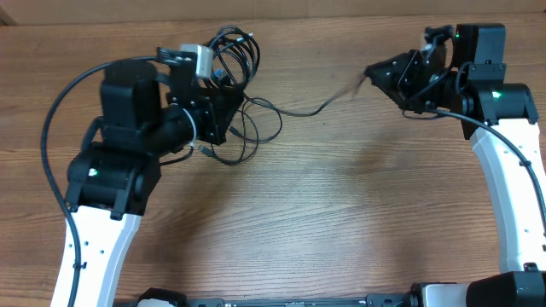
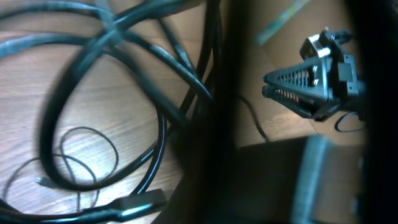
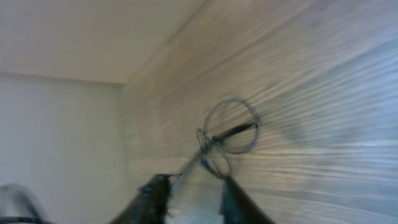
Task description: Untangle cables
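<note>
The cables (image 1: 235, 81) are a tangle of thin black cords held up above the wooden table at the upper left. My left gripper (image 1: 223, 115) is in the middle of the tangle and shut on it. Up close in the left wrist view, the cables (image 2: 93, 50) are large loops with a flat plug tip (image 2: 140, 202). One strand (image 1: 307, 109) runs right from the tangle toward my right gripper (image 1: 368, 72), and its end is blurred. In the right wrist view my right gripper (image 3: 196, 190) is open. The strand (image 3: 193, 165) passes loosely between the fingers (image 3: 155, 199) toward the distant loops (image 3: 230, 127).
The wooden table (image 1: 341, 213) stretches between both arms. The table's far edge lies just behind the tangle and the right gripper. Thicker black wiring (image 1: 60, 102) arcs along the left arm. The right gripper (image 2: 266, 86) also shows in the left wrist view.
</note>
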Robot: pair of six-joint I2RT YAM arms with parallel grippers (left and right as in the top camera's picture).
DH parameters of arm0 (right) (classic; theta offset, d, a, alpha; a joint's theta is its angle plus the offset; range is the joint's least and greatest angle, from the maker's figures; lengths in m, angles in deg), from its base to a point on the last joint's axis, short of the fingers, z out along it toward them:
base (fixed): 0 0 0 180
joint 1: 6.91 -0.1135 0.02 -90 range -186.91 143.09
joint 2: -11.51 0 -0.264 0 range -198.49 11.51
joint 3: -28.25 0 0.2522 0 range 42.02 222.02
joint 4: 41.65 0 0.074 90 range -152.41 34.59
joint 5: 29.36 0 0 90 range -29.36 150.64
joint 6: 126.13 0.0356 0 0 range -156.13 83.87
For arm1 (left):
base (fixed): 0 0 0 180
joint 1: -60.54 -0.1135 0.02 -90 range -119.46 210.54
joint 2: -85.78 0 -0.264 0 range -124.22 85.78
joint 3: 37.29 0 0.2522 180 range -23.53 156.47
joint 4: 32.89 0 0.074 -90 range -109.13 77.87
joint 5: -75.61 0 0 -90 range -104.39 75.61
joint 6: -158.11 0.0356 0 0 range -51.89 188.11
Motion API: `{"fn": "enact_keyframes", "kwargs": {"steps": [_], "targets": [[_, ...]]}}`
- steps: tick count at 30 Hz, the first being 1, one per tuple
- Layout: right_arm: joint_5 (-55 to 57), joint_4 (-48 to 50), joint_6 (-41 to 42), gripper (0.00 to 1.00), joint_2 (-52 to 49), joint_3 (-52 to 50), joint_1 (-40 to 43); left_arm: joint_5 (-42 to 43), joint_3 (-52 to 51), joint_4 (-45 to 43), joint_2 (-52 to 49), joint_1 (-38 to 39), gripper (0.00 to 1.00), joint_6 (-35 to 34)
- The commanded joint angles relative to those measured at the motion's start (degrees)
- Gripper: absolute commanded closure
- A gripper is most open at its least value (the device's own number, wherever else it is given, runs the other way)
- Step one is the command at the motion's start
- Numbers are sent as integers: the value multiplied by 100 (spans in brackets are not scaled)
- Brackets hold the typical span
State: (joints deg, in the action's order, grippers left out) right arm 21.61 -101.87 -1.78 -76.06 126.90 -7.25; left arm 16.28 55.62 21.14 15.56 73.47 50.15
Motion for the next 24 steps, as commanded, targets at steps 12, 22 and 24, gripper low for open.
{"fn": "enact_keyframes", "kwargs": {"steps": [12, 22, 24], "targets": [[-1458, 223, -726, 28, 195, 144, -197, -424, 125, 807, -966, 323, 96, -793], [-157, -44, -726, 25, 116, 127, -566, -2865, 177, 1580, -793, -184, 96, -1147], [367, -11, -723, 24, 55, 122, -765, -2918, 195, 1674, -763, -367, 96, -1150]]}}
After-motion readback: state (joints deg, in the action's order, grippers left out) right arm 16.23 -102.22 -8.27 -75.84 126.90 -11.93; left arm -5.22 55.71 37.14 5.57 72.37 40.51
